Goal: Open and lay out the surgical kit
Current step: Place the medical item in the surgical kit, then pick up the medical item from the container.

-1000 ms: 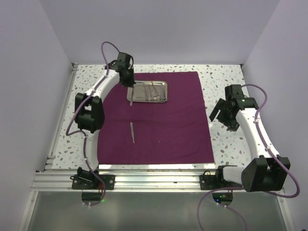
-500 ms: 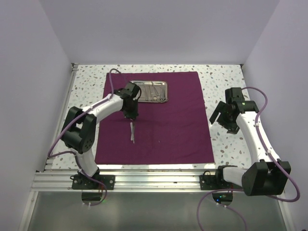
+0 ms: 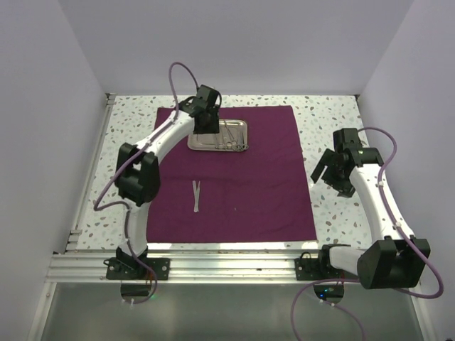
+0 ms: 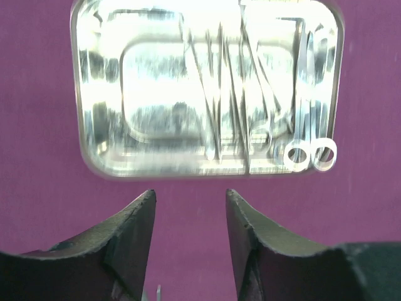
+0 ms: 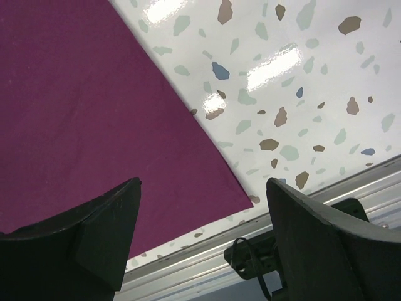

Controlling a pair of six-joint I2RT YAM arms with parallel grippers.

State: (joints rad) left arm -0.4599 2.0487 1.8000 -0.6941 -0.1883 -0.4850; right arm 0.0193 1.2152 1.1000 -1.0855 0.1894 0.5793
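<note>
Right tool (image 5: pixel 202 188), a black two-fingered clamp on a white arm, hangs with its fingers spread wide apart and nothing between them. It is above the white speckled bench (image 3: pixel 328 117), just off the right edge of the dark purple cloth wrap (image 3: pixel 249 185). The cloth's near right corner shows below it in the right wrist view.

The cloth lies opened out flat, a large rectangle covering the middle of the bench. On its near left part rest two slim silver metal instruments (image 3: pixel 195 195), lying side by side and pointing front to back, well apart from everything else.

Farther back, the left tool (image 4: pixel 189 194) hovers over the cloth at the near edge of the small shiny rectangular steel tray (image 4: pixel 156 88). Its two black fingers stand apart, with bare purple cloth showing in the gap.

The tray sits on the far part of the cloth. Its left half is bare. Several thin metal instruments (image 4: pixel 219 94) lie side by side in its right half, too blurred to count. Ring-handled forceps (image 4: pixel 310 153) lie against the right wall, their two rings resting over the tray's near rim.
</note>
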